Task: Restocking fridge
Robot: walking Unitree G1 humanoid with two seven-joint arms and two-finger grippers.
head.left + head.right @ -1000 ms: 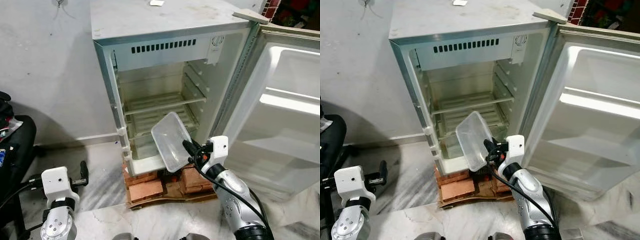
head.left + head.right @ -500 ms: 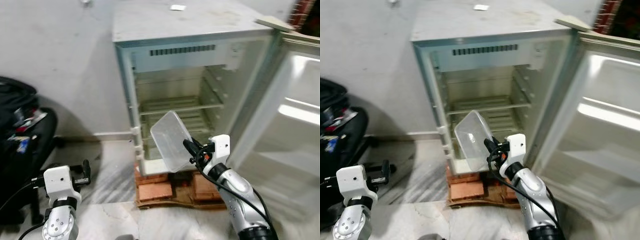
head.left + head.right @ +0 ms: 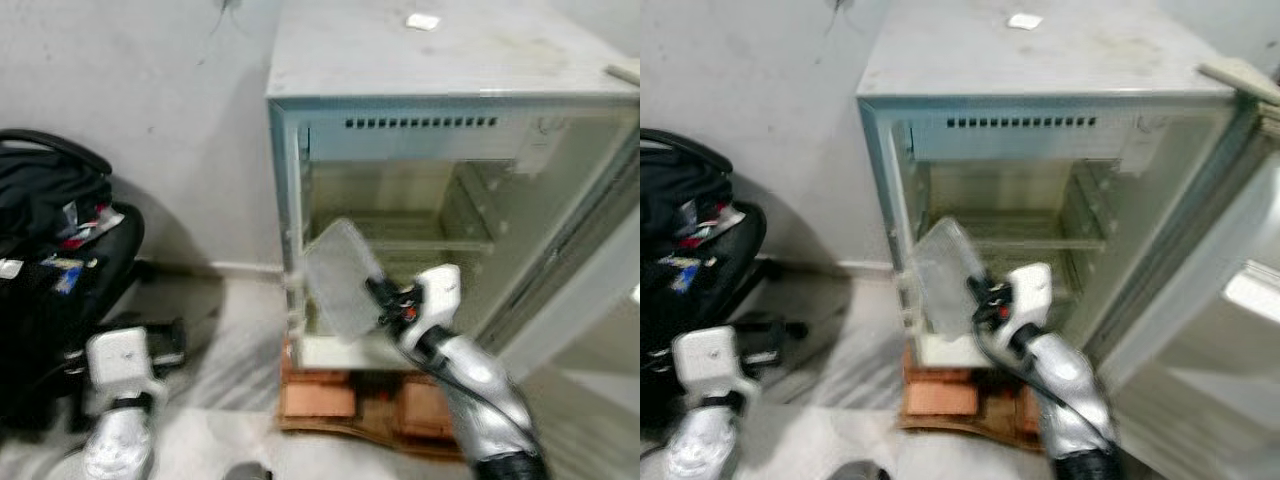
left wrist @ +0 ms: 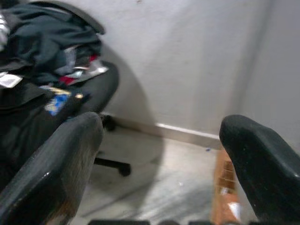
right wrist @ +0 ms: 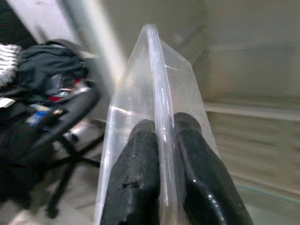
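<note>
A clear plastic container, blurred in the head views, stood tilted on edge before the open fridge, its rim pinched between the two fingers of the right gripper, which held it in front of the lower shelves. The fridge door at 3 o'clock was cut off by the frame edge, and the bricks beneath the cabinet were smeared by motion. At 8 o'clock the left gripper hung low with jaws spread wide on nothing, beside a black chair heaped with clothes.
</note>
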